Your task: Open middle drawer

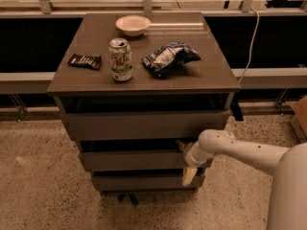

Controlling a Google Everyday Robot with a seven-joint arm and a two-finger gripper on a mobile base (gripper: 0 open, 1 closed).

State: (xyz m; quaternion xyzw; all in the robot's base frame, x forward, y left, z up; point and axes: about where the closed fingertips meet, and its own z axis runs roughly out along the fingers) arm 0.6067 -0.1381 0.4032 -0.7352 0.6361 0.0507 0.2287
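Note:
The middle drawer (129,160) is the mid-sized grey-brown front of the cabinet, between the wide top front (144,124) and the narrow bottom front (139,181). A dark gap shows above it. My gripper (185,161) is at the right end of the middle front and is open. One finger (182,145) reaches into the gap above the front. The other, pale finger (189,176) hangs down in front of the bottom drawer. My white arm (240,152) comes in from the right.
On the cabinet top (96,80) stand a white bowl (132,24), a drink can (120,59), a dark snack bar (85,61) and a crumpled chip bag (168,58). A rail and dark wall run behind. Speckled floor (38,186) lies around the cabinet.

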